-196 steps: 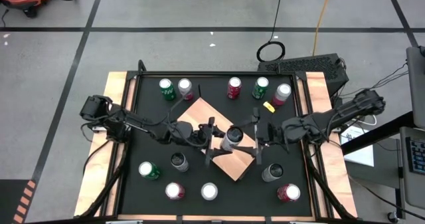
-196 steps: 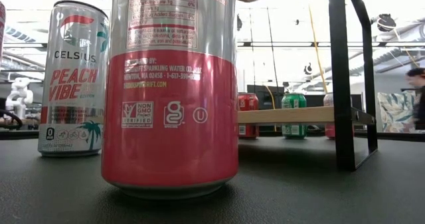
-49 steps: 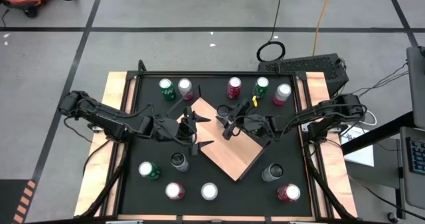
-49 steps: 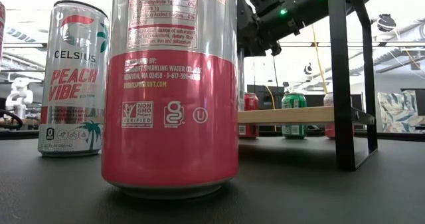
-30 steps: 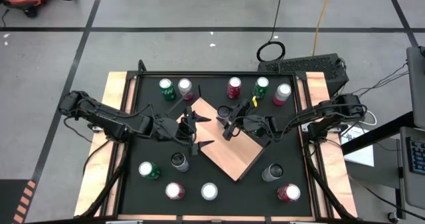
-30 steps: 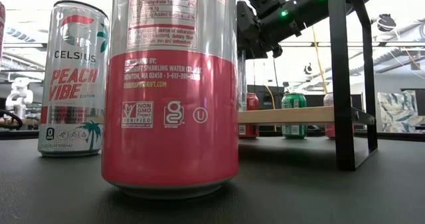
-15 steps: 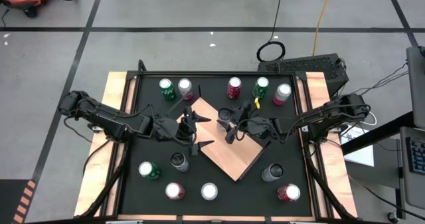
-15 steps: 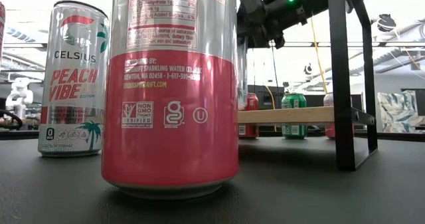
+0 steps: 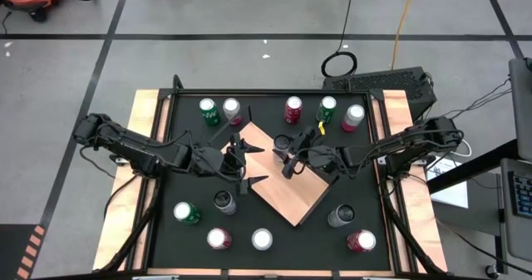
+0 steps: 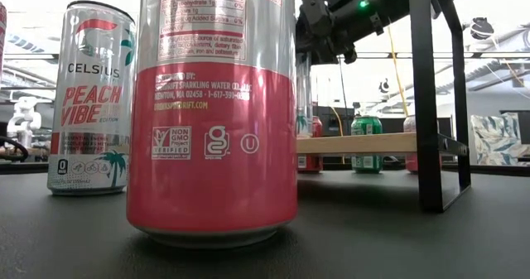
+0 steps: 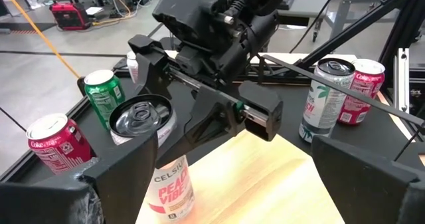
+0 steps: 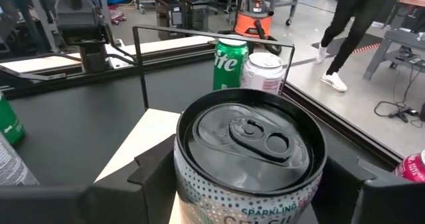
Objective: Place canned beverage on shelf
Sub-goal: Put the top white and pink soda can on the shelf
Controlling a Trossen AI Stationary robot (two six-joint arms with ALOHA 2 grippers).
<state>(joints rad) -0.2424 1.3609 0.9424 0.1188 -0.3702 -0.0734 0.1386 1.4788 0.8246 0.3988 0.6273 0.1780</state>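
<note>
1. High view: right gripper (image 9: 285, 153) over far edge of shelf (image 9: 287, 190), clamped on can (image 9: 281, 141). Left gripper (image 9: 247, 162) at shelf's left corner, jaws spread, empty.
2. Low view: right gripper (image 10: 319, 18) above shelf board (image 10: 364, 142); pink can (image 10: 217, 105) up close in front.
3. Left wrist view: Celsius can (image 11: 149, 151) standing on shelf (image 11: 265, 184), right gripper (image 11: 166, 98) pinching it.
4. Right wrist view: fingers (image 12: 156, 174) on both sides of can (image 12: 249, 151), touching.

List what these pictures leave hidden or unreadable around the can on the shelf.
- Can: in the right wrist view its label runs off the picture's edge.
- Can's base on the shelf: high view, covered by the right gripper; low view, blocked by the pink can.
- Left gripper: open beside the shelf; its fingers are partly cut off in its wrist view.
</note>
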